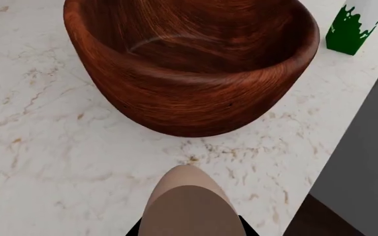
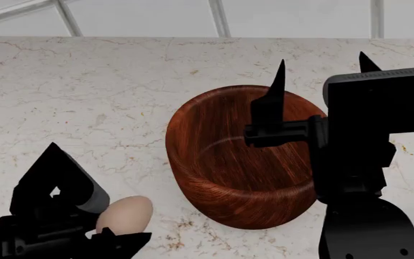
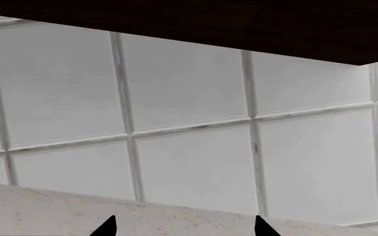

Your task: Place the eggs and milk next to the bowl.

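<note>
The dark reddish-brown wooden bowl (image 2: 239,162) stands on the marble counter and fills the left wrist view (image 1: 189,64). My left gripper (image 2: 110,224) is shut on the pale beige egg (image 2: 125,213) and holds it low over the counter, just beside the bowl. In the left wrist view the egg (image 1: 189,201) sits between the jaws. The milk carton (image 1: 354,27), white with green markings, stands beyond the bowl near the counter edge. My right gripper (image 2: 323,67) is open and empty above the bowl's right side. The reddish-brown egg is out of view.
The marble counter (image 2: 84,97) runs back to a white tiled wall (image 3: 189,113). The counter edge drops off to a dark floor (image 1: 366,162) past the carton. A dark cabinet underside (image 3: 208,24) hangs above the wall.
</note>
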Controlling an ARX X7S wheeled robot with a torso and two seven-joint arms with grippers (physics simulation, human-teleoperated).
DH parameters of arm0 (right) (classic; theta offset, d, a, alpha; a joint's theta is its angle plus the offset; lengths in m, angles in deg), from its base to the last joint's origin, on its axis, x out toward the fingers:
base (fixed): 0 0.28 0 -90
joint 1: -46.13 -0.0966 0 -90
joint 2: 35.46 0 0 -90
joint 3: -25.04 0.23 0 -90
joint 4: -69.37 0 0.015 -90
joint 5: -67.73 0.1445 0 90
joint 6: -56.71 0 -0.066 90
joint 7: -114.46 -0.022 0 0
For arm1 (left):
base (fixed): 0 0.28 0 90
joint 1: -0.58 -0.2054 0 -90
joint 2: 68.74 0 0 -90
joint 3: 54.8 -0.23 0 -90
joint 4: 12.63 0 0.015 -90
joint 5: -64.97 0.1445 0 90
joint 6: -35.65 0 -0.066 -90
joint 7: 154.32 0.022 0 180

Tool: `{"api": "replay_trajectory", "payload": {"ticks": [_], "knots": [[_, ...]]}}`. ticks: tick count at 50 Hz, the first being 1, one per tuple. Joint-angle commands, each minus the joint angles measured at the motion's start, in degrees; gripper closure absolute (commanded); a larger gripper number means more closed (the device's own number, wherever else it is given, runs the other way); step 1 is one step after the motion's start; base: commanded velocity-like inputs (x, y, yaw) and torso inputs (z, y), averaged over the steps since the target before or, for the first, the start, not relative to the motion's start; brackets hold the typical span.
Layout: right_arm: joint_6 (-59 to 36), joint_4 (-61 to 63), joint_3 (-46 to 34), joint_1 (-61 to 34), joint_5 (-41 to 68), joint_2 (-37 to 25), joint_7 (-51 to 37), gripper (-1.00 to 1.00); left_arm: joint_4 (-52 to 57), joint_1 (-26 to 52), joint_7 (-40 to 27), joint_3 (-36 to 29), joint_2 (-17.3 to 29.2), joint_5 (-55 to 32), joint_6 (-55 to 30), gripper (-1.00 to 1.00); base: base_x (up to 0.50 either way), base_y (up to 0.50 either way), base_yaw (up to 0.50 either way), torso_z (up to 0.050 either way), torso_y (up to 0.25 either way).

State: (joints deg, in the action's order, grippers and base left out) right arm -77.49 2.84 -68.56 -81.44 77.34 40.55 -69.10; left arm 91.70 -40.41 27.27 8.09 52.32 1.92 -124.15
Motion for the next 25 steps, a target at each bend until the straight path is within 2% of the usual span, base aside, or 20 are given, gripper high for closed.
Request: {"api": "replay_trajectory", "payload": {"ticks": [1, 25], "knots": [[-0.2, -0.5, -0.7, -0.5, -0.1, -0.1, 0.1, -1.0, -2.3, 0.6, 0.9, -2.7, -1.5, 2.0, 2.0, 1.0, 0.0, 0.0, 0.0, 0.0, 0.0], [-0.8, 0.1, -0.6, -0.6, 0.6, -0.8, -0.3, -1.0, -11.5, 3.1, 6.0, -9.3, -4.9, 8.5, 5.9, 1.0, 0.0, 0.0, 0.0, 0.0, 0.0]]}}
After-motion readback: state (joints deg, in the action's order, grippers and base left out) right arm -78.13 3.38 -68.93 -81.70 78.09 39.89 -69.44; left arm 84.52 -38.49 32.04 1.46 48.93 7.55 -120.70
